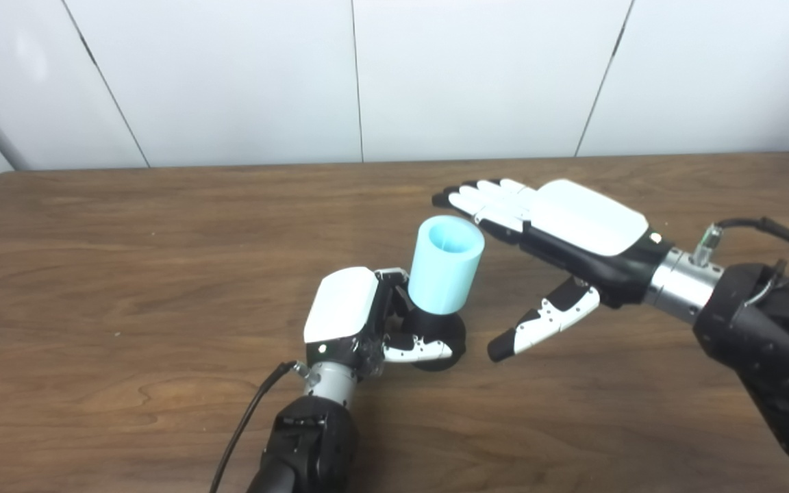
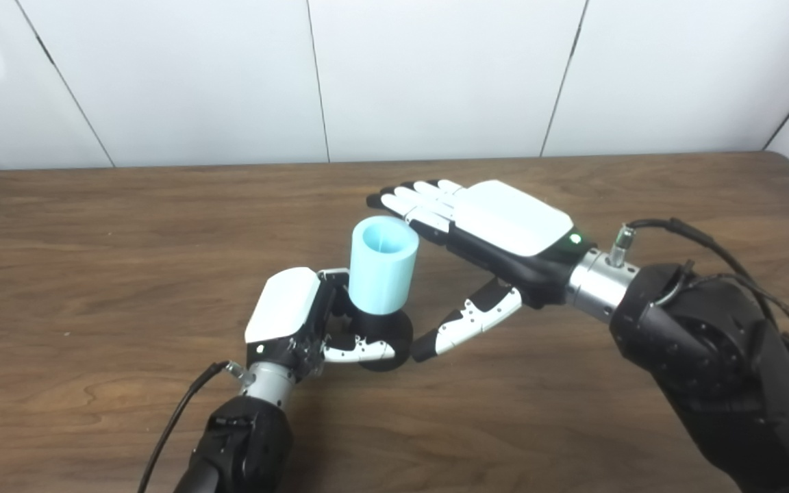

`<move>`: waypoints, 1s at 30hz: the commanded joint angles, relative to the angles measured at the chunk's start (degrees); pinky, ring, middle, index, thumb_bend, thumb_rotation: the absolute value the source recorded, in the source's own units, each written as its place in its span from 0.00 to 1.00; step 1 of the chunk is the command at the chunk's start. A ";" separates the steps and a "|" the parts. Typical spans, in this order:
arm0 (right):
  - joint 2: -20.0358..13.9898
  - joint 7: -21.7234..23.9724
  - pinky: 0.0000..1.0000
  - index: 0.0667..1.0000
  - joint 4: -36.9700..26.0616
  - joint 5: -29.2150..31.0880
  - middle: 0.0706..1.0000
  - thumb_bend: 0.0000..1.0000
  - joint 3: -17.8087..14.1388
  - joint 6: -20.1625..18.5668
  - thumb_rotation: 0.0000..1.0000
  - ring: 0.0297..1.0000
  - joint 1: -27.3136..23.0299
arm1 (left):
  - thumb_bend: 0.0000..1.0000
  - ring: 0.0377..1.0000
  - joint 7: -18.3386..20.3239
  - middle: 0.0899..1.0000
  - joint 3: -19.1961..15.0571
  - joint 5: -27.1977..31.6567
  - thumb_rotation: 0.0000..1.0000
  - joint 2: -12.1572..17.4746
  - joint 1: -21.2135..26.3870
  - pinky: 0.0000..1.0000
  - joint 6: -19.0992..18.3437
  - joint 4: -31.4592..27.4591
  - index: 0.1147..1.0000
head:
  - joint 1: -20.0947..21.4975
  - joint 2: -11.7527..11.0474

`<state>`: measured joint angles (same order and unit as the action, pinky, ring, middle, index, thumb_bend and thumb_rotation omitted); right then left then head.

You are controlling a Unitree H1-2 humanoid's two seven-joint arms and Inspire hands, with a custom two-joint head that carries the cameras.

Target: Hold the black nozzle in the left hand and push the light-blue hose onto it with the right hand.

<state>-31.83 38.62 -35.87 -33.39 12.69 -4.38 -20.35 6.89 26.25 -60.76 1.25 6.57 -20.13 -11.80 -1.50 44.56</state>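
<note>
**Hose sat on the nozzle, right robot hand open beside it**

Near the middle of the frame, the left robot hand (image 1: 350, 318) was closed around the black nozzle (image 1: 444, 337), with its thumb lying across the front of the dark base. The nozzle's lower edge seemed to be touching, or very near, the brown wooden surface (image 1: 127, 274). The light-blue hose (image 1: 445, 263), a short hollow piece, stood on top of the nozzle, leaning a little toward the upper right, with its open mouth facing up.

The right robot hand (image 2: 497, 236), at the middle right of the frame, held nothing. Its fingers (image 2: 415, 198) were stretched flat and wide just beside the upper rim of the hose, and the thumb pointed down toward the surface near the nozzle.

It could not be seen how deep the hose was seated. In my judgement the risk came from this lean: a push from the side, not along the axis of the nozzle, could tip the hose off or make it jam at an angle. A strong push could also turn the nozzle inside the left grip, because that grip covered only its base.
</note>
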 commanded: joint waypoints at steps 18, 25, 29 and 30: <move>2.36 -3.26 1.00 1.00 -2.93 -0.58 1.00 0.76 -2.91 3.85 1.00 1.00 2.19 | 0.53 0.49 2.45 0.41 -0.05 -0.35 0.00 0.93 -0.76 0.41 -0.60 1.09 0.43 | 0.23 0.20; 2.69 -2.13 1.00 1.00 -4.67 0.96 1.00 0.74 -3.31 2.81 1.00 1.00 2.47 | 0.53 0.48 2.73 0.43 -0.01 -0.73 0.00 0.81 -0.71 0.39 -0.93 1.25 0.42 | 0.20 0.31; 3.10 -2.06 0.99 1.00 -5.75 1.16 1.00 0.70 -3.35 2.26 1.00 1.00 2.59 | 0.53 0.50 2.83 0.44 -0.02 -0.69 0.00 0.81 -0.77 0.42 -0.98 1.26 0.42 | 0.34 0.35; 3.18 -1.93 0.98 1.00 -6.01 1.19 1.00 0.69 -3.32 2.07 1.00 1.00 2.58 | 0.53 0.50 2.93 0.44 0.02 -0.84 0.00 0.80 -0.76 0.41 -1.08 1.26 0.42 | 0.34 0.41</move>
<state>-28.52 37.23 -40.01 -32.79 10.38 -2.07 -16.61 7.56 26.18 -60.74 1.46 6.63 -19.69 -11.80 -1.14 44.82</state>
